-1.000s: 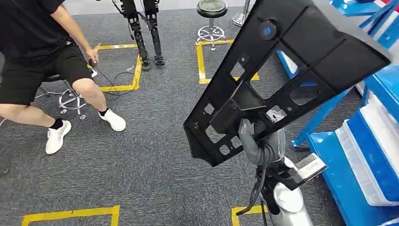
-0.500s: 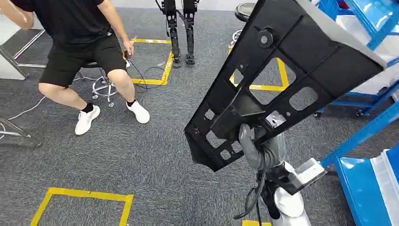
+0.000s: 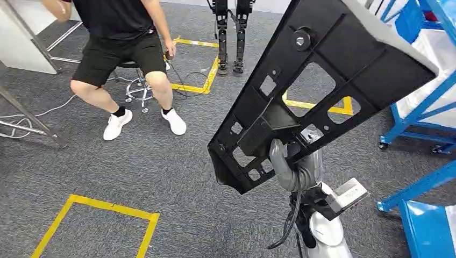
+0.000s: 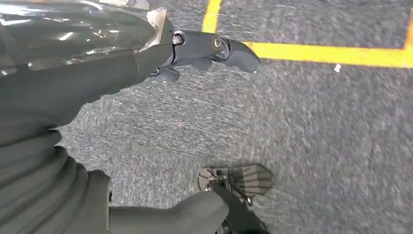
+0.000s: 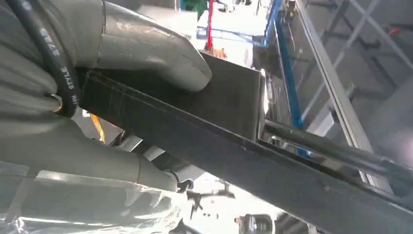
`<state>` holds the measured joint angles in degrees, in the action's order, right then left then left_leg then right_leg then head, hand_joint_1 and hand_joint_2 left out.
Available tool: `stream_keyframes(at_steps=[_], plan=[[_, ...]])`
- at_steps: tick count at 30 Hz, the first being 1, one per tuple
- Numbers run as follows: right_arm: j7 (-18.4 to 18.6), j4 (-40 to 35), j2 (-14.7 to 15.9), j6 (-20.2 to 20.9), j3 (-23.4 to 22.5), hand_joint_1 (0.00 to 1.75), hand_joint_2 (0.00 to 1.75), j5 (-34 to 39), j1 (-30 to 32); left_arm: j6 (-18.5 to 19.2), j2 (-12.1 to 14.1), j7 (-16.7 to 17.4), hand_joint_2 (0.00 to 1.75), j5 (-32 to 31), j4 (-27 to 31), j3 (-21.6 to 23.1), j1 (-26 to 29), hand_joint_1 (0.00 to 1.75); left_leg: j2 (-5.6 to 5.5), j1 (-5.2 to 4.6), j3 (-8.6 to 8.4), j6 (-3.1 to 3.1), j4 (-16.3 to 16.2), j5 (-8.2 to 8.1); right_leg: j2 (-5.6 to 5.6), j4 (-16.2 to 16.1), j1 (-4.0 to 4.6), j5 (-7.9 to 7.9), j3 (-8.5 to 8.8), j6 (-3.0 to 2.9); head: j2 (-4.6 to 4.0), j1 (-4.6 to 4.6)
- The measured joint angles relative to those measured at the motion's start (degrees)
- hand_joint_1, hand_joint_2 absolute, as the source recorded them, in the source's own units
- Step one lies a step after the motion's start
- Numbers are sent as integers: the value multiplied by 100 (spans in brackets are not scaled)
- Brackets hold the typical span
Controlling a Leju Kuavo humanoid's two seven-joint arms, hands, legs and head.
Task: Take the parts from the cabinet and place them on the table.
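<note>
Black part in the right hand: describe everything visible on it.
The part is a large flat black panel, plastic by its look, with raised ribs, several rectangular cutouts, small holes and a round knob near its upper end. It is held tilted above the carpet, widening toward the upper right. The right hand grips it near its lower, narrow end; nothing else touches it.

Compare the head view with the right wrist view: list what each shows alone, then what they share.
Head view alone: a seated person, yellow floor tape, grey carpet, and the black part's whole cut-out outline. Right wrist view alone: the thumb pressed on the part's flat face, seen close up. Shared: the right hand gripping the black part, and the blue racking.
</note>
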<state>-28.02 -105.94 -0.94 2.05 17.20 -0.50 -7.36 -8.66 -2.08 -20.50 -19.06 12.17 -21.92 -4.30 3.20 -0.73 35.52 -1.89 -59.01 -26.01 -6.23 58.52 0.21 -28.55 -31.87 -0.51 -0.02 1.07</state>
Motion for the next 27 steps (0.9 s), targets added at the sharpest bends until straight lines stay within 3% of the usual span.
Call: stream_keyframes(at_steps=[1, 2, 3, 4, 5, 7, 8, 9, 10, 11, 12, 13, 16, 17, 19, 20, 22, 23, 24, 26, 27], plan=[[0, 0, -2, 2, 0, 175, 175, 0, -6, -2, 13, 2, 175, 0, -2, -2, 7, 0, -74, -19, 9, -30, 13, 8, -65, -24, -6, -3, 22, 31, 0, -7], [2, 0, -18, 11, 2, 175, 175, 0, -21, -7, 17, 2, 175, 0, 0, -2, 12, 0, -158, 10, -100, -82, 117, 64, -113, -25, 49, -36, 50, 78, 2, 7], [13, 4, -13, 11, 2, 175, 175, 0, -30, -9, 11, 0, 175, 0, -2, -2, 29, 0, -203, 44, -160, -90, 185, 102, 154, 92, -3, -86, 10, 92, 0, -20], [13, 7, -13, 11, 2, 175, 175, 2, -46, -7, 9, 0, 175, 0, -2, -2, 19, 0, -257, 66, -172, -129, 202, 124, 403, 380, -10, -232, -104, 56, 0, -15], [13, 9, -9, 11, 4, 175, 175, 4, -53, -4, 9, -2, 175, 0, -2, -4, 9, 0, -330, 68, -171, -135, 202, 122, 532, 829, -23, -410, -328, 23, 0, -52], [18, 37, 13, 11, 4, 175, 175, 4, -33, 0, 9, -2, 175, 0, -2, -4, 11, 0, -491, 70, -161, -140, 199, 118, 586, 1630, -39, -660, -780, 25, 0, -61], [18, 50, 20, 11, 4, 175, 175, 2, -29, 2, 9, -2, 175, 0, -2, -4, 29, 0, -584, 70, -165, -137, 198, 117, 591, 1724, -43, -627, -871, 73, 0, -66], [18, 55, 22, 11, 4, 175, 175, 2, -30, 2, 9, -2, 175, 0, -2, -4, 41, 0, -665, 75, -170, -134, 194, 114, 594, 1516, -58, -491, -804, 136, 0, -59], [18, 55, 22, 11, 4, 175, 175, 4, -33, 2, 9, -2, 175, 0, -2, -4, 44, 0, -752, 84, -179, -125, 184, 110, 610, 1059, -81, -261, -609, 214, 0, -66], [18, 55, 22, 11, 4, 175, 175, 4, -37, 4, 7, -2, 175, 0, -2, -4, 42, 0, -835, 92, -183, -105, 162, 97, 681, 515, -113, -18, -362, 287, 0, -61], [18, 55, 22, 11, 4, 175, 175, 4, -44, 7, 7, -2, 175, 0, -2, -4, 41, 0, -898, 100, -175, -74, 126, 76, 849, 57, -155, 153, -160, 328, 0, -68], [20, 66, 20, 11, 8, 175, 175, 4, -51, 9, 11, -4, 175, 0, -2, -4, 44, 0, -963, 63, -145, -19, 94, 40, 933, 36, -142, 140, -170, 266, 0, -76], [22, 66, 11, 13, 6, 175, 175, 9, -64, 9, 15, -7, 175, 0, -2, -7, 78, 0, -1054, 107, -102, 63, 119, 55, 807, 17, -101, 152, -117, 123, 0, -64], [22, 66, 7, 13, 6, 175, 175, 9, -76, 11, 15, -7, 175, -9, -4, -7, 92, 0, -1092, 114, -95, 87, 110, 47, 759, -10, -147, 176, -107, 79, 0, -63], [20, 66, -9, 13, 9, 175, 175, 9, -94, 11, 13, -7, 175, -9, -4, -4, 103, 0, -569, 100, 33, 144, -224, -177, 668, -26, -148, 173, -83, 1, 0, -11], [18, 66, -9, 15, 6, 175, 175, 9, -93, 9, 22, -7, 175, -9, -4, -7, 84, 0, -432, 113, 229, 172, -614, -399, 609, -26, -133, 157, -78, -21, 0, -13], [20, 70, -7, 15, 4, 175, 175, 9, -86, 9, 20, -7, 175, -9, -4, -4, 68, 0, -358, 137, 726, 206, -1543, -777, 467, -25, -107, 139, -83, -48, 0, -11], [20, 70, -7, 15, 4, 175, 175, 9, -86, 11, 17, -7, 175, -9, -4, -4, 77, 0, -346, 144, 845, 209, -1739, -779, 400, -24, -96, 131, -81, -55, 0, -11], [20, 72, -9, 15, 4, 175, 175, 9, -87, 11, 17, -7, 175, -13, -4, -4, 89, 0, -335, 148, 808, 205, -1622, -643, 338, -24, -92, 120, -73, -64, 0, -13], [24, 70, -9, 15, 4, 175, 175, 13, -91, 11, 22, -7, 175, -24, -4, -4, 90, 0, -272, 140, 358, 167, -724, -159, 227, -24, -86, 93, -38, -58, 0, -11], [26, 70, -11, 15, 4, 175, 175, 15, -92, 11, 22, -7, 175, -26, -4, -4, 86, 0, -95, 120, 62, 125, -200, 48, 180, -24, -79, 74, -9, -46, 0, -9]])
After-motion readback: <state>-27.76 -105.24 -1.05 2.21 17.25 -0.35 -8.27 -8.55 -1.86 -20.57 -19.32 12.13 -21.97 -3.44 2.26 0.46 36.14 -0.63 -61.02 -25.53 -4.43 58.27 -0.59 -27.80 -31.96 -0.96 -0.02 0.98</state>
